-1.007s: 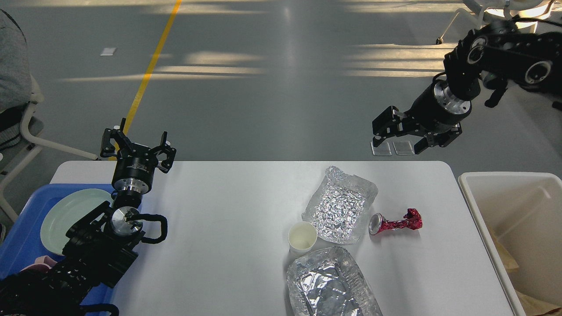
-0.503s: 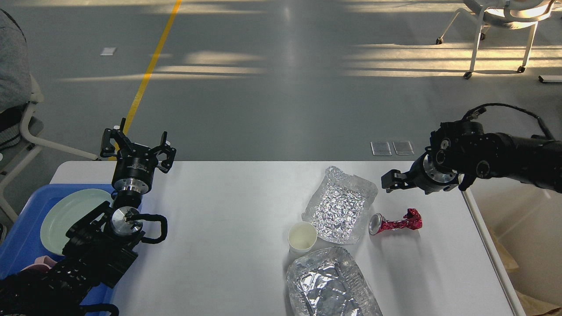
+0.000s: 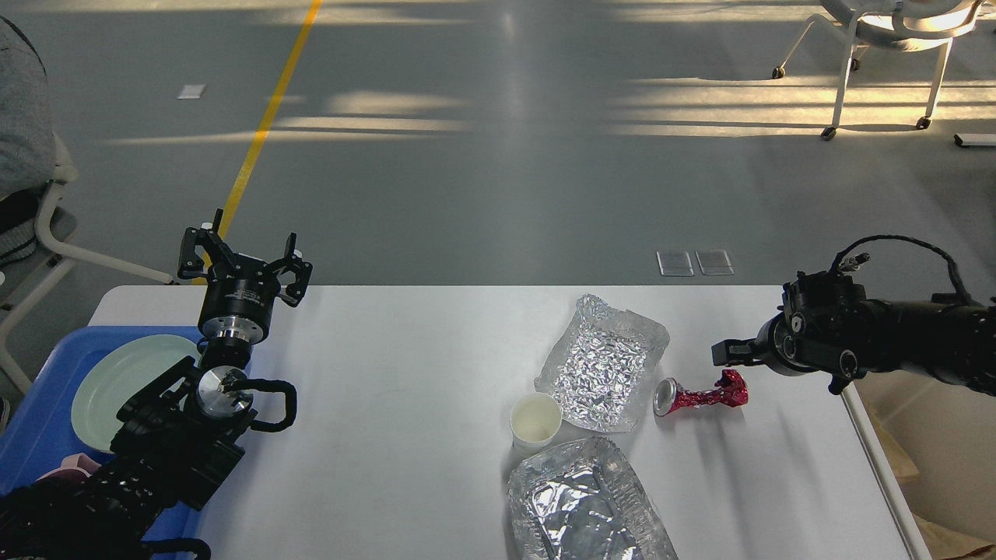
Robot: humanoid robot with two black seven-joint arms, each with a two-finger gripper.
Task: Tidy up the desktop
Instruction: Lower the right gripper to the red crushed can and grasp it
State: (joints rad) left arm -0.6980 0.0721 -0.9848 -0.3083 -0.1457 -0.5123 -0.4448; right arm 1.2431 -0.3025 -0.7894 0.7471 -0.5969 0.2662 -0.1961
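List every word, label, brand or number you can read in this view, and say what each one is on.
No text can be read.
Left end effector: faint marks on its black collar, too small to read.
Crushed red can: any printing is crumpled beyond reading.
Paper cup, foil trays and desktop: no text shows.

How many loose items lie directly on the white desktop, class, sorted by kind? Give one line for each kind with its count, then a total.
Foil containers: 2, the far foil tray and the near foil tray
Paper cups: 1, the paper cup
Crushed cans: 1, the red can
Total on the desktop: 4
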